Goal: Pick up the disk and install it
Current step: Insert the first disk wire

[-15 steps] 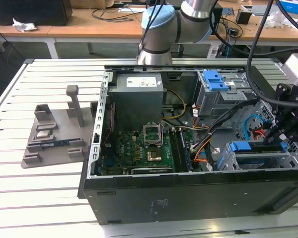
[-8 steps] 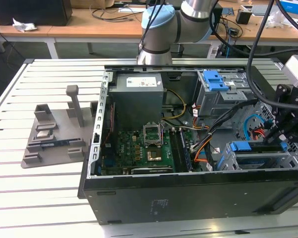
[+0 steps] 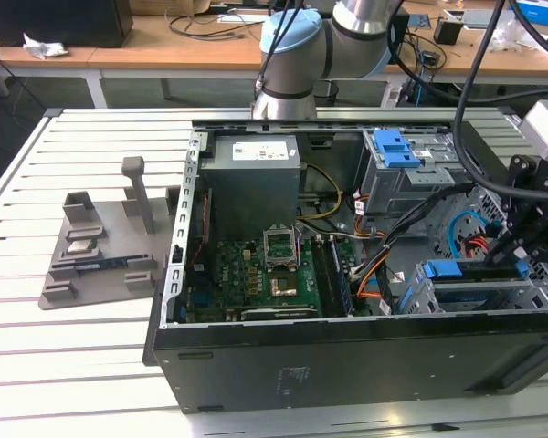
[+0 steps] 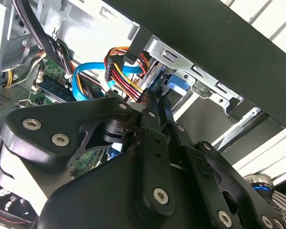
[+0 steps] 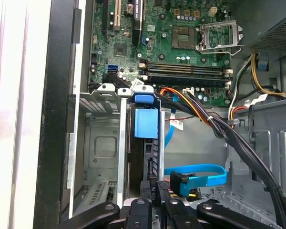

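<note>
The disk (image 3: 479, 294) stands on edge in a slot of the silver drive cage (image 3: 420, 297), at the front corner of the open computer case on the exterior view's right. Its blue rail frame (image 5: 146, 123) lies along the cage's edge, and the blue rail (image 4: 177, 88) also shows past the fingertips in the second wrist view. My gripper (image 3: 510, 255) reaches down into the case onto the disk's near end. In both wrist views the black fingers (image 5: 155, 193) sit close together on the disk's dark edge (image 5: 151, 160), so the gripper (image 4: 157, 102) is shut on it.
The grey power supply box (image 3: 254, 187) and the motherboard (image 3: 247, 283) fill the case's left half. A second cage with a blue latch (image 3: 393, 146) stands at the back. Cable bundles (image 5: 238, 143) and a blue cable (image 5: 200, 174) run beside the slot. A grey fixture (image 3: 100, 246) lies on the table.
</note>
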Controlling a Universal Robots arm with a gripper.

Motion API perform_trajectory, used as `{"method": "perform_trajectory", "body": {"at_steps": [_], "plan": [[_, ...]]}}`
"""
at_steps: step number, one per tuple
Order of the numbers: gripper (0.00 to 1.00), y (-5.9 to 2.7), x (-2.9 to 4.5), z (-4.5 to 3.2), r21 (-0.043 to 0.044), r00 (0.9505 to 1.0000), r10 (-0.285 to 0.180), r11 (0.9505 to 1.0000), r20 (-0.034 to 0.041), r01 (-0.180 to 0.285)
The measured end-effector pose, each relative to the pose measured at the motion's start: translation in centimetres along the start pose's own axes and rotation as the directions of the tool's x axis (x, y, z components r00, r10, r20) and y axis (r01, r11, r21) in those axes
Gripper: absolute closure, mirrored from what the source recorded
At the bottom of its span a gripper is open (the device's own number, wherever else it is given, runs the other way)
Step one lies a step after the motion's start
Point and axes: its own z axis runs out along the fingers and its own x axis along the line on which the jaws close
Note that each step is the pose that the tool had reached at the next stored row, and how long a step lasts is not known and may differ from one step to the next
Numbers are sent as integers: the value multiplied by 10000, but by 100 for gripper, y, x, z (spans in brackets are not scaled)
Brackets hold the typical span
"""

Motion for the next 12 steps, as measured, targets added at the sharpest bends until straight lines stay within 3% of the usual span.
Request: {"method": "perform_trajectory", "body": {"at_steps": [5,12], "plan": [[82,-3,0,0,26,9994,345,9994,7,-345],[82,-1,1,15,33,9991,434,9991,-14,-434]]}}
